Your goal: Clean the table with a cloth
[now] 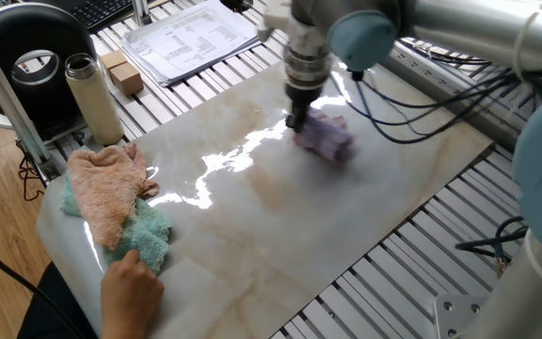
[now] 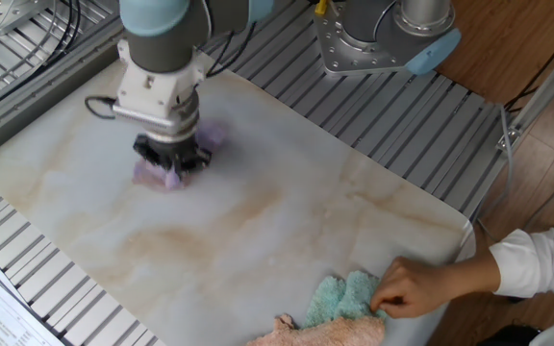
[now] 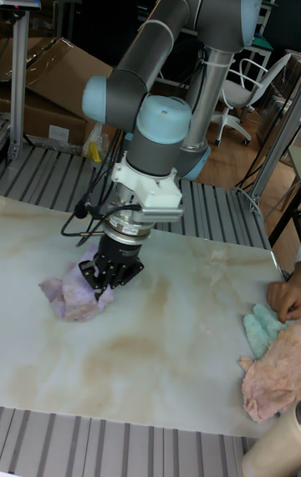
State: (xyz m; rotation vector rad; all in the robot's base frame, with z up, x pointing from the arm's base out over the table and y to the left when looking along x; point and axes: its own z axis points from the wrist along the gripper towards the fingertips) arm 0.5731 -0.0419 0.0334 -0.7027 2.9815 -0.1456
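The lavender cloth (image 1: 326, 137) (image 2: 166, 169) (image 3: 73, 296) lies crumpled on the cream marble table (image 1: 280, 221) (image 2: 258, 211) (image 3: 159, 360). My gripper (image 1: 295, 121) (image 2: 171, 164) (image 3: 107, 281) points straight down and is shut on one edge of the cloth, pressing it onto the marble. Most of the cloth trails behind the fingers. The fingertips are buried in the fabric.
A peach cloth (image 1: 106, 184) (image 3: 272, 377) lies over a teal cloth (image 1: 149, 235) (image 2: 344, 298) (image 3: 261, 328) at one end of the slab, where a person's hand (image 1: 132, 287) (image 2: 416, 285) rests. A steel bottle (image 1: 92, 94), small boxes and papers (image 1: 191, 38) stand off the slab.
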